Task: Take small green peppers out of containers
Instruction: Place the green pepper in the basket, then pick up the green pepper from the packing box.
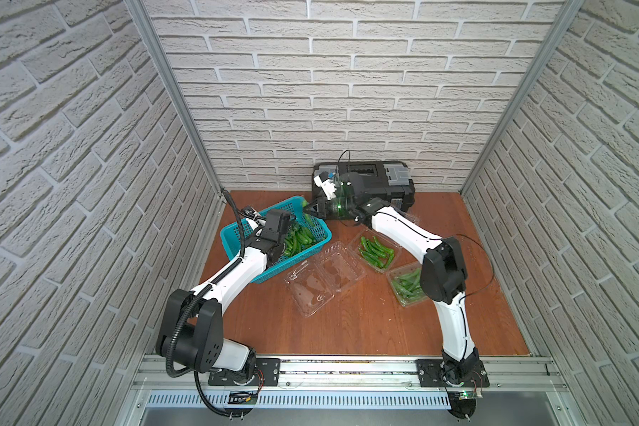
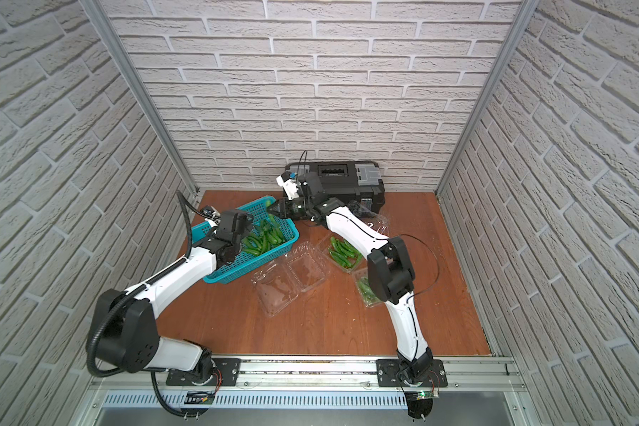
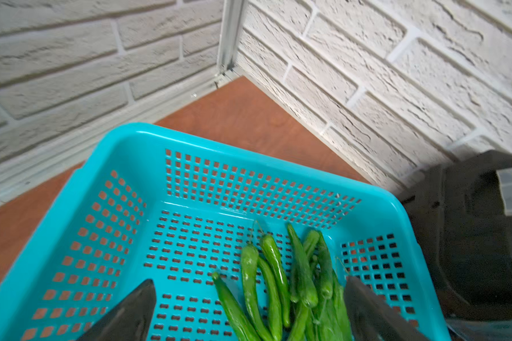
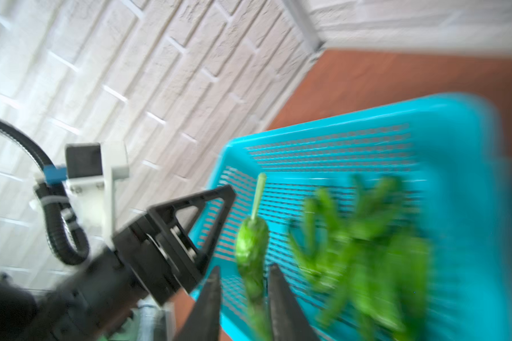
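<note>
**Small green peppers** (image 1: 376, 252): we count three lots.
- One fills an open clear container (image 1: 355, 244) right of centre.
- A second fills the neighbouring container (image 1: 409, 302), partly hidden under the right arm's elbow.
- A third lies heaped in the teal basket (image 1: 299, 259) at the rear left.

**Single pepper** (image 4: 252, 242): stands between the fingers of the right gripper (image 4: 245, 267), over the basket's far corner. We see the jaws apart, with a gap on one side of the pepper, though this wrist view is blurred.

**Left gripper** (image 3: 249, 280): hangs over the basket with jaws spread wide above the heap.

**Empty container** (image 1: 325, 282): lies opened flat, just beside the basket's near wall.

**Black toolbox** (image 1: 369, 182): stands against the back wall. The pale label (image 1: 397, 202) on its front is too small for us to read.

**Wooden table** (image 1: 347, 332): the near half is open board. Brick-pattern walls close three sides, and the basket sits near the left wall.
</note>
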`<move>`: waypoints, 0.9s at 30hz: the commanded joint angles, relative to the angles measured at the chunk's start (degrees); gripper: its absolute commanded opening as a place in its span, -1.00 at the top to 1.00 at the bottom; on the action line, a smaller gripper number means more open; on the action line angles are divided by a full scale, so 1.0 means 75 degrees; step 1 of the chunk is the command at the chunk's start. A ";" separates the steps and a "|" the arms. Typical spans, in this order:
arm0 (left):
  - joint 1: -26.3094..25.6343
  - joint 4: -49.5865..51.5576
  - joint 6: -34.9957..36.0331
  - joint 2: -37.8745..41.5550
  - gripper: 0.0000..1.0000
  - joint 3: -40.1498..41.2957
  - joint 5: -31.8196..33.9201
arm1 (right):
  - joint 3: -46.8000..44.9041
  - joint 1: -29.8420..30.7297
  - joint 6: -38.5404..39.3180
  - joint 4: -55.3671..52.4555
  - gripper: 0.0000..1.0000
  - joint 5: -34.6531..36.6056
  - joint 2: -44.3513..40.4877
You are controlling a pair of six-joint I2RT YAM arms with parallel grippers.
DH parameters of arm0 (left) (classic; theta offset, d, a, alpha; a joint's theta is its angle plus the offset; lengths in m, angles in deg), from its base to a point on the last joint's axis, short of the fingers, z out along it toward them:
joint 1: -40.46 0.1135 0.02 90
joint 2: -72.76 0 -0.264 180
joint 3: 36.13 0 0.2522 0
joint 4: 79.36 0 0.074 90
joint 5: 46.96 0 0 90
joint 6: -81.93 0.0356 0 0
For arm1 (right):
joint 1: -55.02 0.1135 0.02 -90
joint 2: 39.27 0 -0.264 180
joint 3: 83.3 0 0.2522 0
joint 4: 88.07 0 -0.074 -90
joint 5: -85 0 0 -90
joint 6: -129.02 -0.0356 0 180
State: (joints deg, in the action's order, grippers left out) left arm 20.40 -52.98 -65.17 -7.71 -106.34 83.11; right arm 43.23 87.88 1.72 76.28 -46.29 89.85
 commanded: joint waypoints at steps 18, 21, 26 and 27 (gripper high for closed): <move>-0.0248 -0.0310 0.1227 -0.1372 -0.97 -0.0867 -0.1488 | -0.3434 -0.1146 0.2128 -0.3949 0.19 0.6095 -0.3585; -0.0265 -0.0331 0.1403 -0.1669 -0.97 -0.1146 -0.1999 | -0.3837 -0.1417 0.2122 -0.4266 0.27 0.5936 -0.3513; -0.0419 -0.0957 0.2219 -0.1966 -0.96 -0.1462 -0.3253 | -0.3973 -0.1589 0.2434 -0.4835 0.32 0.5819 -0.3121; -0.0530 -0.1104 0.2522 -0.2014 -0.96 -0.1551 -0.3497 | -0.3968 -0.1613 0.2501 -0.4935 0.31 0.5789 -0.3036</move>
State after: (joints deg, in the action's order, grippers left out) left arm 18.11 -55.67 -52.64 -22.04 -115.50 64.40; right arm 13.37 75.75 17.76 43.56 -3.89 66.92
